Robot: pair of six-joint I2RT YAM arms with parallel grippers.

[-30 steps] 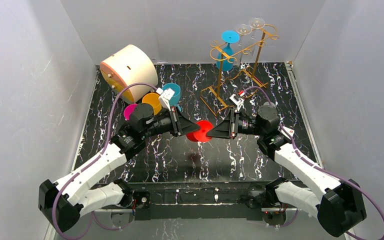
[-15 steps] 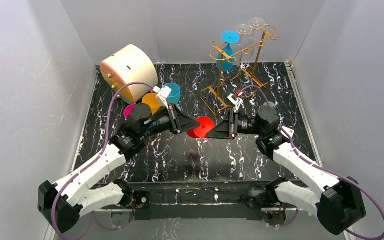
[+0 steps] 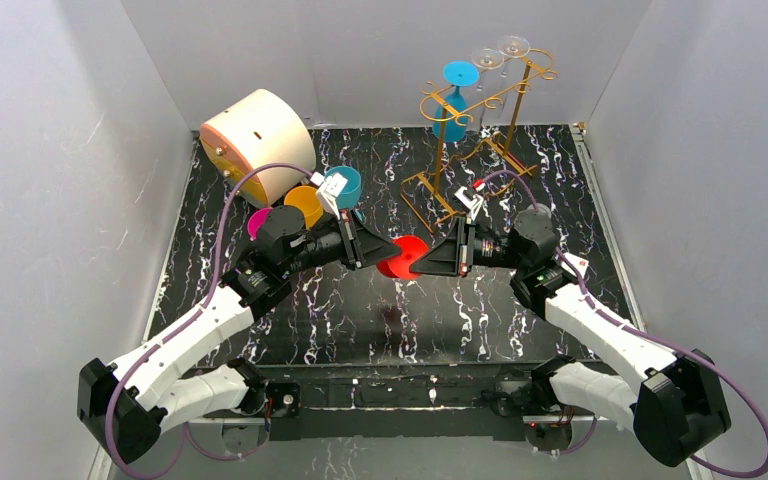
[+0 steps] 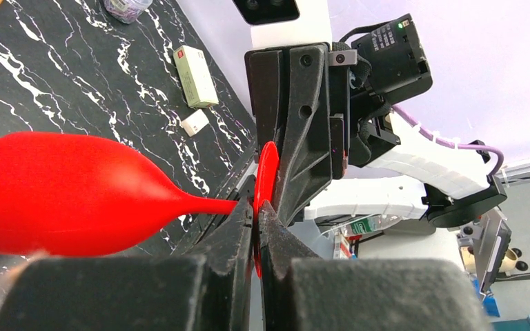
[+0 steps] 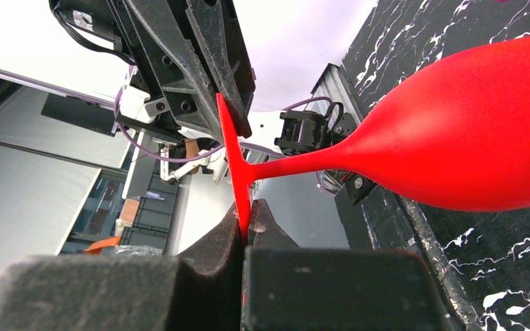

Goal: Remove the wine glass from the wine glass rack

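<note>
A red wine glass (image 3: 401, 258) hangs upside down in the air over the middle of the table, away from the gold wire wine glass rack (image 3: 517, 108) at the back. My left gripper (image 3: 380, 256) and my right gripper (image 3: 423, 262) meet at it from opposite sides. In the left wrist view my left gripper (image 4: 257, 215) is shut on the rim of the glass's flat foot (image 4: 267, 172), with the bowl (image 4: 62, 196) out to the left. In the right wrist view my right gripper (image 5: 248, 217) pinches the same foot (image 5: 230, 148).
A blue glass (image 3: 455, 98) and two clear glasses (image 3: 500, 52) hang on the rack. A cream drum (image 3: 258, 140) lies at the back left, with teal (image 3: 344, 184), orange (image 3: 305, 203) and magenta (image 3: 259, 222) cups beside it. Two small boxes (image 4: 194, 65) lie near the right wall.
My right gripper opened a little half a second ago and has now closed on the glass's foot. The glass and both grippers have barely moved.
</note>
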